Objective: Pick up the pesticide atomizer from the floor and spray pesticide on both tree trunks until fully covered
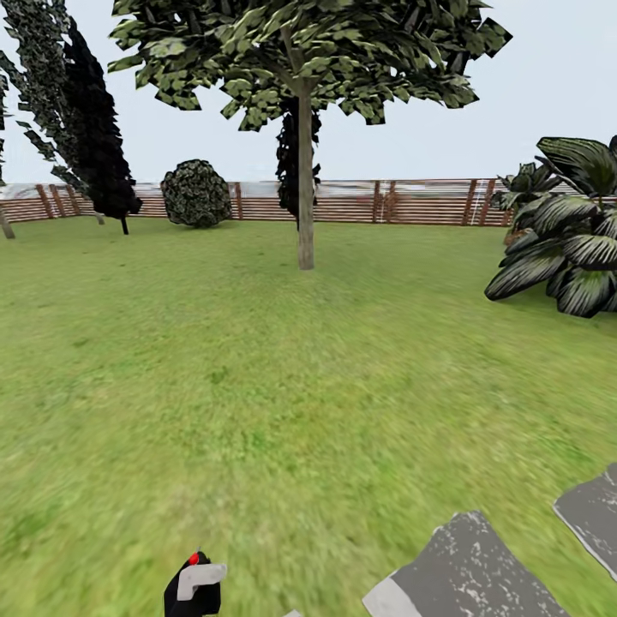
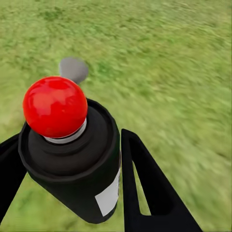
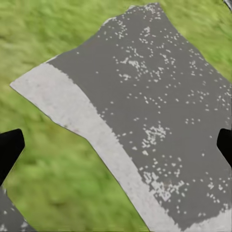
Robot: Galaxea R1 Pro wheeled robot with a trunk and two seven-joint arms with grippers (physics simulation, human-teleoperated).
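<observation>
1. Near left, the left gripper is clamped around the pesticide atomizer: pickup looks done, carrying underway.
2. The bottle stands roughly upright, long axis vertical, red cap on top.
3. Far centre, the tree trunk is well off; next, drive closer and aim.
4. Right gripper hangs open over a grey paving stone.

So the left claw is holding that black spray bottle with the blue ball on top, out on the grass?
Nearly. The left claw does hold the black spray bottle over the grass, but the ball on top is red, not blue; the left wrist view shows it.
</observation>
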